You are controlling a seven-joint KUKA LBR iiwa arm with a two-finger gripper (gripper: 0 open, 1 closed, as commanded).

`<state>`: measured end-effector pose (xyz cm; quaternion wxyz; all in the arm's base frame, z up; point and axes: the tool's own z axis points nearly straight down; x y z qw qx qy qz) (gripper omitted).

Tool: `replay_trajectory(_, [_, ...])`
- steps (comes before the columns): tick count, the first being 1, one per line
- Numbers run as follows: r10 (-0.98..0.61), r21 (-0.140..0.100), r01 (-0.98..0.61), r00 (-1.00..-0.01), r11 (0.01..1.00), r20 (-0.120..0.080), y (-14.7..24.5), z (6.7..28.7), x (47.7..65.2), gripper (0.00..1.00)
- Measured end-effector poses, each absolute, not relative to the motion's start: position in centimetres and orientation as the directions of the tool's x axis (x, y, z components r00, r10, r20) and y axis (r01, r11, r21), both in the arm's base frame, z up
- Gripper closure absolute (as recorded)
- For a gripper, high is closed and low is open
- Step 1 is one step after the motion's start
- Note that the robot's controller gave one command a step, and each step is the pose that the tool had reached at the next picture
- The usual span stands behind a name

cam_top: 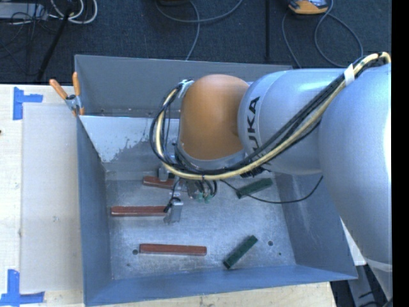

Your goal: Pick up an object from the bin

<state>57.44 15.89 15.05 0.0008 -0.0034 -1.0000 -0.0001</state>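
The fingers sit low in the bin, right at the right-hand end of the middle brown stick. The wrist crowds the view, so can't tell if they're apart, together or clamped on anything.

Main risk, imo: a grab this far out at the tip, not mid-length. The stick is long, so it'd likely pivot and droop, or slide out on the lift. Second risk: it lies flat on the bin floor w/ little edge to get under, so the tips could scrape metal or just shove it left. Third: a shorter brown stick lies near, just behind, partly under the wrist & cables, and could get nudged.

Other stuff is well apart: a third brown stick nearer the front wall, a dark green block front-right, a second green block by the arm.

The stick itself: thin, flat, straight, reddish-brown, prob. wood or plastic. It lies approx. parallel to the front wall, mid-left of the floor.
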Motion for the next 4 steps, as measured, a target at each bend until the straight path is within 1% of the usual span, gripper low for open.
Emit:
replay_trajectory(1, [-0.078, 0.001, -0.078, -0.997, 0.997, -0.006, 16.0, 6.7, 58.5, 0.00])
replay_trajectory(2, [-0.075, 0.001, -0.075, -0.997, 0.997, -0.002, 15.9, 7.0, 58.5, 1.00])
replay_trajectory(3, [-0.063, 0.001, -0.063, -0.998, 0.998, -0.010, 13.3, 26.8, 58.4, 1.00])
replay_trajectory(4, [-0.225, 0.000, -0.225, -0.974, 0.974, 0.001, 15.3, 25.7, 56.8, 1.00])
